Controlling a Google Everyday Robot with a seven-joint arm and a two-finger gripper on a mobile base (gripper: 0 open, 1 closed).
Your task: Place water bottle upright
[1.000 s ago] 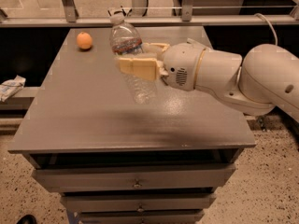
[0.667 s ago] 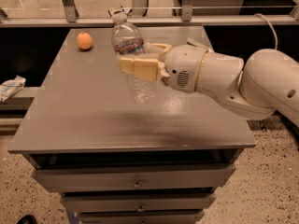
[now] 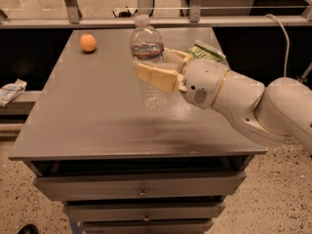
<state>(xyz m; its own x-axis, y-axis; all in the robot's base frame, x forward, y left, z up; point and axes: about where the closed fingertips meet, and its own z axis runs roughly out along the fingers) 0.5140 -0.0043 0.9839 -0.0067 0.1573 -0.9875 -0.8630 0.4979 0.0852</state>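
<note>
**Gripper pinches the water bottle at centre frame**

Camera view: the gripper [image 3: 153, 65] sits just above the centre of the frame, its two flat cream fingers [image 3: 157, 77] drawn in on the middle of the water bottle [image 3: 146, 47] and pinching it between them. One finger crosses the front of the bottle; the other lies behind it. The bottle is clear, ribbed plastic with a white cap and a blue-red-white label band, standing roughly upright over the grey table [image 3: 87, 116]; whether its base touches the top I cannot tell. The smooth, rounded white arm [image 3: 243, 101] reaches in from the right. A round orange [image 3: 88, 42] lies at upper left, well apart. A green chip bag [image 3: 208, 51] shows just behind the wrist. Drawers [image 3: 141, 185] with small knobs fill the bottom.
</note>
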